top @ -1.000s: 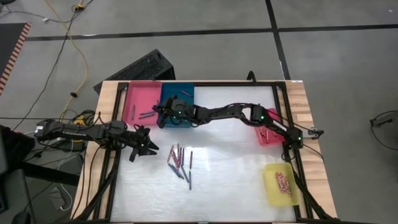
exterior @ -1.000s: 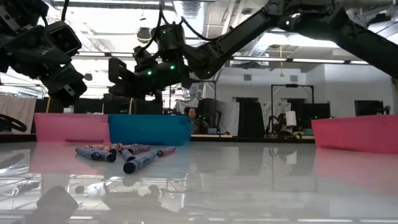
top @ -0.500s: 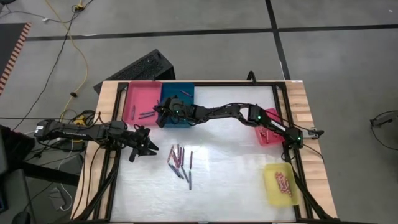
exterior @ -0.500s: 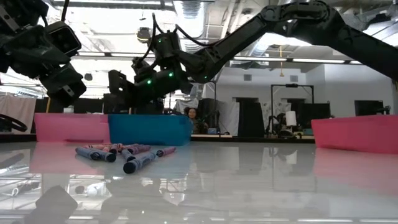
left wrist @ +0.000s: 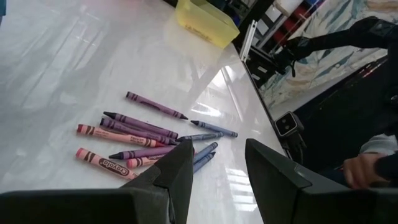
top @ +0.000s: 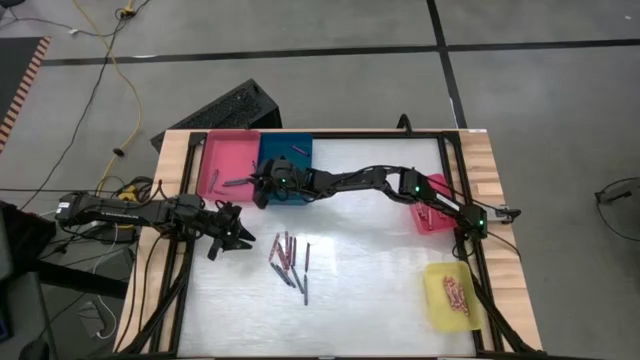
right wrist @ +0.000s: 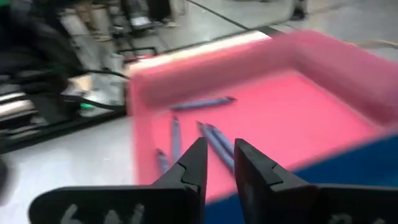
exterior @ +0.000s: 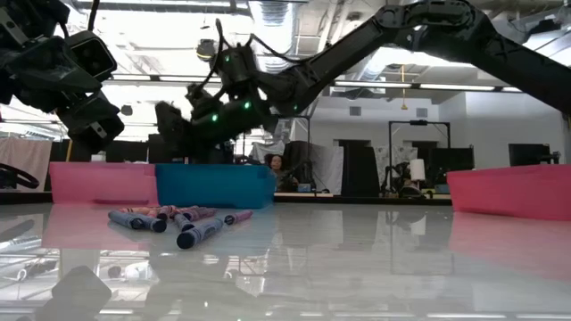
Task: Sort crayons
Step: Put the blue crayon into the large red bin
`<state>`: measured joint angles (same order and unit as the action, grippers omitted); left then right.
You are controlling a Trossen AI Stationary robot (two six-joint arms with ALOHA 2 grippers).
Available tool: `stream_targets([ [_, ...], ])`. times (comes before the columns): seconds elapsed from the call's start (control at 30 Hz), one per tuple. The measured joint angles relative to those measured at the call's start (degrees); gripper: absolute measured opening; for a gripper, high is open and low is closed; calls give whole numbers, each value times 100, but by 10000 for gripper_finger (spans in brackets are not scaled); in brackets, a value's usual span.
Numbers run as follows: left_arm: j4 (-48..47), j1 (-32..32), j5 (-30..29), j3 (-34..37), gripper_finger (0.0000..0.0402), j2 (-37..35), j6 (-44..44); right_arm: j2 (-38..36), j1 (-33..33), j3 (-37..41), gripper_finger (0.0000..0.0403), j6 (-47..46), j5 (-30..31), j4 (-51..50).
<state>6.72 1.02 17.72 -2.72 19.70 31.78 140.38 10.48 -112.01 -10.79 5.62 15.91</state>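
You can read almost no text here. In the left wrist view, the pink crayon (left wrist: 104, 162) lying just ahead of the left gripper (left wrist: 219, 167) has a dark oval on its wrapper that looks like a brand mark; you may take it for "Crayola", but the letters are too small to be sure. The other crayons (left wrist: 149, 124) beyond the gripper have wrappers with dark bands, no legible words. In the high, low and right wrist views you will find no readable label, number or sign on the trays, arms or table.
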Motion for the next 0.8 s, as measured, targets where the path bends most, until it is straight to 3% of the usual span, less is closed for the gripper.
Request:
stream_targets([
  [0.17, 0, 93, -25, 0, 133, 2, 38, -623, -34, -2, 81, 433, -425, -865],
  [0.37, 33, 562, -291, 0, 133, 15, -68, -2219, -167, -1, 81, 1590, -419, -3493],
  [0.6, 241, 1634, -1630, 2, 133, 67, -617, -4089, -560, -11, 81, 1698, -232, -5307],
  [0.8, 1014, 2641, -2749, 2, 133, 704, -892, -4977, -1137, -11, 81, 1585, -218, -6404],
])
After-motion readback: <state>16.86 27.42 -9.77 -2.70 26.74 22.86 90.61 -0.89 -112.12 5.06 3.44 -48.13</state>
